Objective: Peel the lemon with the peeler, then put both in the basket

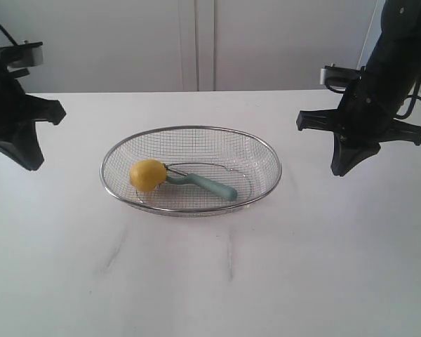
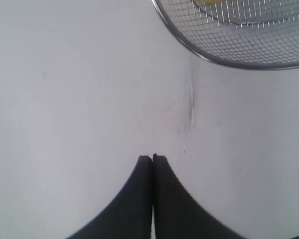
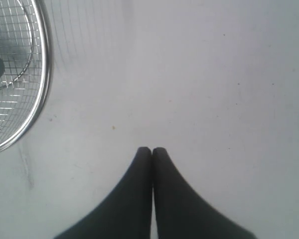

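A silver wire-mesh basket [image 1: 266, 151] stands in the middle of the white table. Inside it, at its left, lies the yellow lemon [image 1: 147, 175]. The peeler [image 1: 209, 185] lies beside the lemon, its metal head against the fruit and its pale teal handle pointing right. My left gripper [image 1: 32, 164] hangs shut and empty at the far left, well clear of the basket. On the right, the right gripper [image 1: 339, 170] is likewise shut with nothing in it. The left wrist view shows the left gripper [image 2: 152, 157] over bare table, the basket [image 2: 189, 47] beyond. The right gripper [image 3: 151, 149] has the basket [image 3: 44, 74] off to one side.
Faint dark scuff marks [image 1: 230, 254] streak the white table in front of the basket. A pale wall with a vertical seam [image 1: 196, 42] backs the table.
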Controlling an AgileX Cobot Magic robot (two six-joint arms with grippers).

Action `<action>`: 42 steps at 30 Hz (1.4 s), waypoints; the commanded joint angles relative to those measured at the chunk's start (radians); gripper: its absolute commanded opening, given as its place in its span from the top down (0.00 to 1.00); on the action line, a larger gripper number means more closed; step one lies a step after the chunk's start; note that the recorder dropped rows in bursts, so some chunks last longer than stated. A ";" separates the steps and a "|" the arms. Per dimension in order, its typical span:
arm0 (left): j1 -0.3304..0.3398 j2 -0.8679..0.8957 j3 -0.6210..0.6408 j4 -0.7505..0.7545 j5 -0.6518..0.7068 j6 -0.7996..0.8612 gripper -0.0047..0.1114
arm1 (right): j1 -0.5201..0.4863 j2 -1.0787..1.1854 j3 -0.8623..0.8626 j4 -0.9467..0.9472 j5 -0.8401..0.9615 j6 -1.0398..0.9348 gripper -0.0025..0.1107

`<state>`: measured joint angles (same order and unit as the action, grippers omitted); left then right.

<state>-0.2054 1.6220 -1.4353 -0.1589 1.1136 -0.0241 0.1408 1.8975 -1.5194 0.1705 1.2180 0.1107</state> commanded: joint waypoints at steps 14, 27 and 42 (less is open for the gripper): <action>0.003 -0.229 0.226 -0.009 -0.012 -0.003 0.96 | -0.004 -0.011 -0.003 -0.007 0.003 -0.001 0.98; 0.003 -0.233 0.235 -0.007 -0.019 0.002 0.96 | -0.004 -0.011 -0.003 -0.007 0.003 -0.001 0.98; 0.005 -0.238 0.235 0.004 -0.075 0.003 0.96 | -0.004 -0.011 -0.003 -0.007 0.003 -0.001 0.98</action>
<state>-0.2054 1.3970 -1.2082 -0.1491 1.0361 -0.0211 0.1408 1.8975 -1.5194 0.1705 1.2180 0.1107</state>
